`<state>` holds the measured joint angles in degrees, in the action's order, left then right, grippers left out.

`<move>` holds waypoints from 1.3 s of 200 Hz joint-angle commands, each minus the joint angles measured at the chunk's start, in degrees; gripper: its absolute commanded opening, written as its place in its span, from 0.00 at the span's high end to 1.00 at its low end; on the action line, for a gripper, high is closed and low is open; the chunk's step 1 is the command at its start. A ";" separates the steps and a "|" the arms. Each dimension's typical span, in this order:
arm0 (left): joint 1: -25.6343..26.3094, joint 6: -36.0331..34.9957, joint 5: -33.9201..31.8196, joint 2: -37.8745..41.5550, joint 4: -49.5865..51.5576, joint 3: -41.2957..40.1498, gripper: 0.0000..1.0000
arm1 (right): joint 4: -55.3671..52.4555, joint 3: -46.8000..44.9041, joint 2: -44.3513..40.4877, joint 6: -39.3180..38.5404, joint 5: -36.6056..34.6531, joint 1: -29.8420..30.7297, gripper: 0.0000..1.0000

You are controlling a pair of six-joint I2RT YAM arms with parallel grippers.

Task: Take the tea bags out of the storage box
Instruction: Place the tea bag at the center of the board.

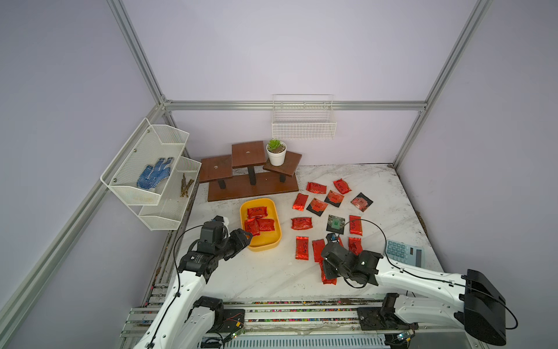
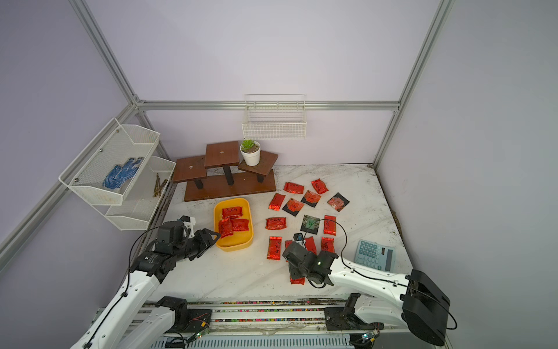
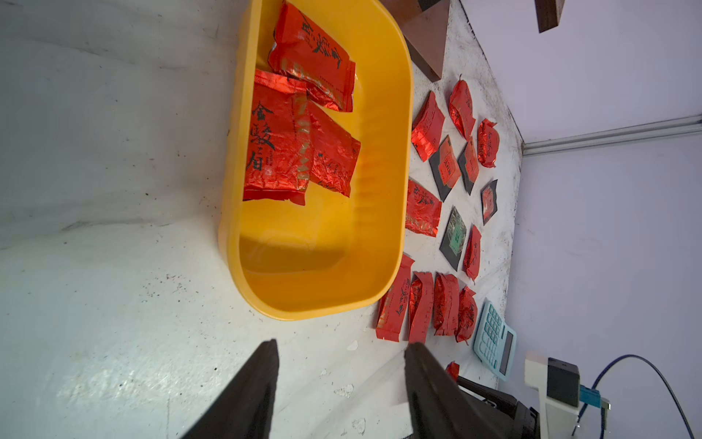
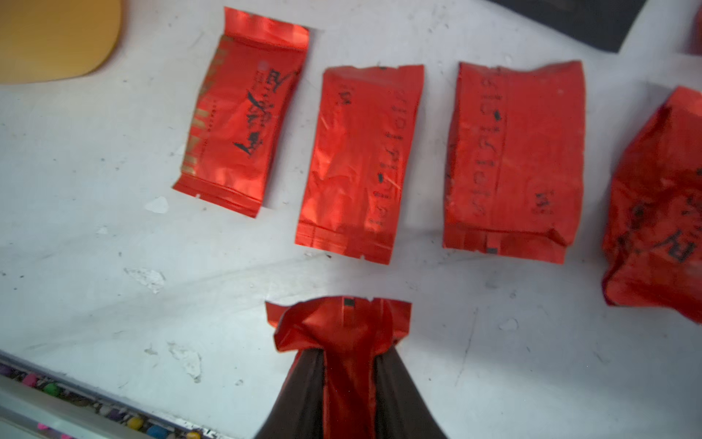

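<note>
**A:** What does the right gripper [image 4: 347,355] hold?

**B:** Its jaws are narrow and pinched on one crumpled tea bag [image 4: 343,327]. The foil is squeezed between the two fingers. The bag is low over the table [image 4: 95,228], but I cannot tell if it touches.

**A:** And just in front of that gripper?

**B:** There is a row of four tea bags [image 4: 357,159] lying flat, side by side, and not touching each other. Farther from the fingers, more red sachets and four square black packets [image 1: 361,201] are spread on the table. All of these are outside the box.

**A:** And the left gripper [image 3: 342,344]?

**B:** Its jaws stand apart with nothing between them. The storage box [image 3: 304,247] is just ahead of its fingertips, not touching them. The end of the box near the gripper is bare. At the far end lie three tea bags [image 3: 279,152], which overlap a little.

**A:** So how far along is the task?

**B:** I judge that only a small part of it is done. More than ten bags are out on the table, and one more is in the right gripper, well apart from the box. Only three are in the box. The left gripper is near them, but it would have to reach over the bare end to get to them.
</note>
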<state>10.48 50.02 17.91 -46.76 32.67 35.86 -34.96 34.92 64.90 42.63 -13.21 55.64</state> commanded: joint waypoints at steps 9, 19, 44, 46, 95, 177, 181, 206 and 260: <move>2.45 0.87 -1.74 -1.93 -4.46 3.97 0.43 | -3.01 -3.58 -3.33 7.87 -5.93 0.15 0.71; 2.78 0.87 -1.70 -2.61 -4.76 4.36 0.43 | -3.92 -4.42 -3.64 8.75 -7.64 0.13 0.71; 3.10 0.44 -1.18 -3.92 -5.13 5.17 0.43 | -5.17 -4.51 -2.88 10.06 -9.47 0.13 0.71; 3.07 0.43 -1.20 -4.01 -5.15 5.18 0.43 | -5.31 -4.42 -2.68 10.33 -9.71 0.16 0.72; 3.06 -0.18 -1.08 -4.74 -5.37 4.93 0.42 | -6.59 -2.32 1.35 10.45 -10.78 0.15 0.53; 2.96 -1.84 -3.43 -5.52 -3.81 5.28 0.41 | -8.46 5.21 -7.71 3.30 -12.02 0.17 0.42; 2.90 -1.98 -3.57 -5.60 -3.67 5.19 0.41 | -7.77 5.52 -7.97 2.34 -11.86 0.13 0.41; 2.31 -2.55 -4.42 -6.27 -2.35 5.19 0.41 | -3.23 9.22 -6.54 -2.43 -10.26 0.17 0.41; -3.10 -4.02 -4.75 -4.46 2.06 4.93 0.41 | 1.51 24.21 8.92 -8.97 -3.73 0.17 0.47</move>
<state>10.00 48.29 13.89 -52.93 32.67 39.53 -37.65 53.45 68.45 38.06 -20.60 55.64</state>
